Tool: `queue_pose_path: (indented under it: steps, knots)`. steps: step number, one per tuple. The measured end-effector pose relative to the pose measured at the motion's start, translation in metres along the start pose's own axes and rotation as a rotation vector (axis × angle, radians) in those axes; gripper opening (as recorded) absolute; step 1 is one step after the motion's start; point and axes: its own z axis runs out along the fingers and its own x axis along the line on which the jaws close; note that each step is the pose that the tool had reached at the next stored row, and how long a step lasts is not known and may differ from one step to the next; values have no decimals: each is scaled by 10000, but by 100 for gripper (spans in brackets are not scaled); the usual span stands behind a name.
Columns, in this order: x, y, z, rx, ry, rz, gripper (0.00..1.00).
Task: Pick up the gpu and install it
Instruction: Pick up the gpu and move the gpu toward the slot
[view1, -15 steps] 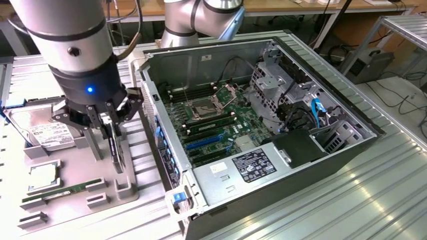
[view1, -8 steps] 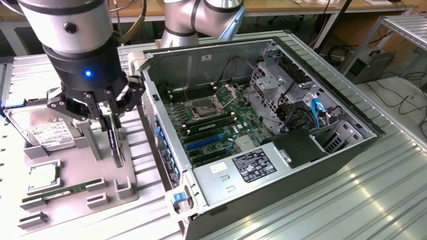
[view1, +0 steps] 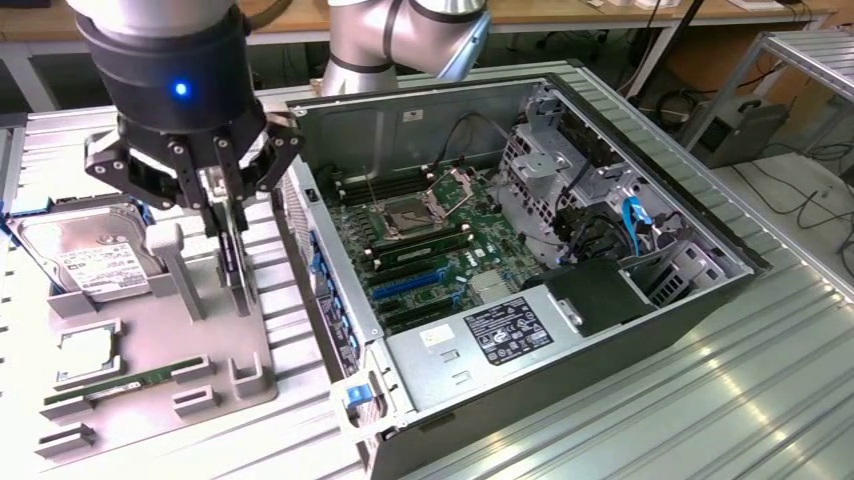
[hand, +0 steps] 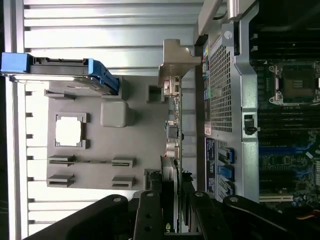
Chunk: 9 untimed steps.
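The gpu (view1: 235, 265) is a thin black card standing on edge between the posts of a grey holder tray (view1: 227, 385). My gripper (view1: 224, 208) hangs right over it, its fingers closed on the card's upper edge. In the wrist view the gpu (hand: 173, 132) runs edge-on away from the gripper (hand: 171, 196), with its silver end bracket (hand: 176, 57) at the far end. Whether the card's lower edge has left the tray, I cannot tell. The open computer case (view1: 561, 330) lies to the exterior view's right, its motherboard (view1: 427, 250) exposed with blue slots (view1: 404, 287).
On the holder tray (hand: 145, 150) sit a silver hard drive (view1: 87, 255) in blue rails (hand: 60, 70), a square processor (view1: 83, 352) and a slim green memory stick (view1: 114, 388). The case wall (hand: 222, 90) stands close beside the card. Ribbed metal table (view1: 694, 400) surrounds everything.
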Motion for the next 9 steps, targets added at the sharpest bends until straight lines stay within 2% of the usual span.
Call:
queue_pose_path:
  steps: [4,9]
  knots:
    - [-80,-18,-185,-7,60,1,26]
    - [-242,-24,-432,-36,155,1,26]
